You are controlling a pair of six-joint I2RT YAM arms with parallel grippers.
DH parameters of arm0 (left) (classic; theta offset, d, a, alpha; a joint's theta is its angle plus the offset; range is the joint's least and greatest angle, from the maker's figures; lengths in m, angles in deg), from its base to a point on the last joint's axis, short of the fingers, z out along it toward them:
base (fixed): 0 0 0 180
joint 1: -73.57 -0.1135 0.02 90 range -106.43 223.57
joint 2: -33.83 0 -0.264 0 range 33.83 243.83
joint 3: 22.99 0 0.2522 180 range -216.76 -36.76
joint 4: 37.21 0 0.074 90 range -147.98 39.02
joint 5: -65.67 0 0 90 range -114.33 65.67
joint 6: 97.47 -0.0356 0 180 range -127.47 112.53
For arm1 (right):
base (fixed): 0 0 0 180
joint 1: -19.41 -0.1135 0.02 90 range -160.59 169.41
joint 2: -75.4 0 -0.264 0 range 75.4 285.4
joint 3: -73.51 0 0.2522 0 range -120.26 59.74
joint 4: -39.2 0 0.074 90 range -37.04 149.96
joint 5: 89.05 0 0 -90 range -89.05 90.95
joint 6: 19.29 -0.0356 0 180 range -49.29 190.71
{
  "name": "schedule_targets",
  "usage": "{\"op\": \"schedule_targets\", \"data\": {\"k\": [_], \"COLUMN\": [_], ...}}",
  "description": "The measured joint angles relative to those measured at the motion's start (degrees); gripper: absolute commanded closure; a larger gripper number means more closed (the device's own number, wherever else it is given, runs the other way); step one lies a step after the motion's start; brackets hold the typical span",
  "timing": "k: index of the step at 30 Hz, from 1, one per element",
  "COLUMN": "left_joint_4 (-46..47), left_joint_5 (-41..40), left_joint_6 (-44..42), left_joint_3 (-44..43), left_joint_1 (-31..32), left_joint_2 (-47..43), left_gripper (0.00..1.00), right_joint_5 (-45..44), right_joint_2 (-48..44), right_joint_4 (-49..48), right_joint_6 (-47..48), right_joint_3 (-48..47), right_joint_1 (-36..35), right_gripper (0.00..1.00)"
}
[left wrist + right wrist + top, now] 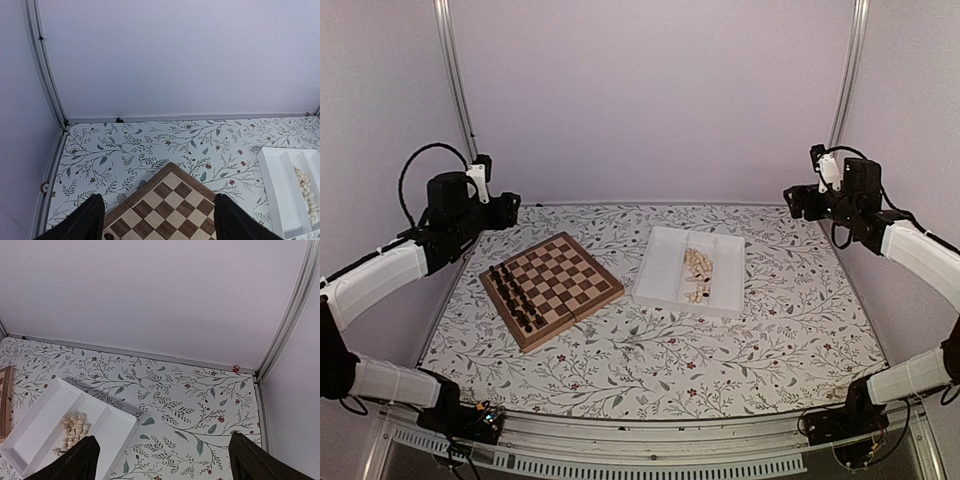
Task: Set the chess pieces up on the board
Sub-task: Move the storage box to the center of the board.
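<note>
Looks like step one: left gripper (pixel 157 215) hangs near the board (pixel 552 288), jaws wide open, empty. The pale chess pieces (pixel 697 275) all sit heaped in the white tray (pixel 660 265) beside it. The right gripper (pixel 162 455), equally wide and empty, probably needs to dip in for one.

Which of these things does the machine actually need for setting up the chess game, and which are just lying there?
For the job: pale chess pieces, heaped in the white tray; chessboard.
Just there: dark pieces, already standing on the chessboard; the white tray itself; floral table cover.
</note>
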Motion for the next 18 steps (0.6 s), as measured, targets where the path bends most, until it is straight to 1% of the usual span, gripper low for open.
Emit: {"op": "schedule_targets", "data": {"k": [3,5,8,12,18], "left_joint_4": [1.09,1.68,2.08,3.19,4.96], "left_joint_5": [2.40,3.98,6.58,9.88,13.40], "left_joint_6": [0.31,0.48,0.79,1.18,1.62], "left_joint_3": [0.11,0.11,0.11,0.11,0.17], "left_joint_1": [-1.88,-2.95,-4.26,-5.38,-6.10], "left_joint_2": [1.53,2.71,4.17,4.76,4.76], "left_gripper": [0.19,0.18,0.15,0.14,0.13], "right_joint_5": [6.86,11.98,18.01,22.84,25.18], "right_joint_2": [2.45,3.89,6.60,12.17,22.64], "right_joint_4": [0.83,2.21,5.29,10.45,18.29], "right_joint_6": [1.57,3.54,7.58,14.21,24.52], "right_joint_3": [-0.61,-1.29,-3.21,-7.63,-13.77], "right_joint_1": [4.15,6.19,7.28,4.79,-3.80], "right_gripper": [0.04,0.07,0.12,0.16,0.24]}}
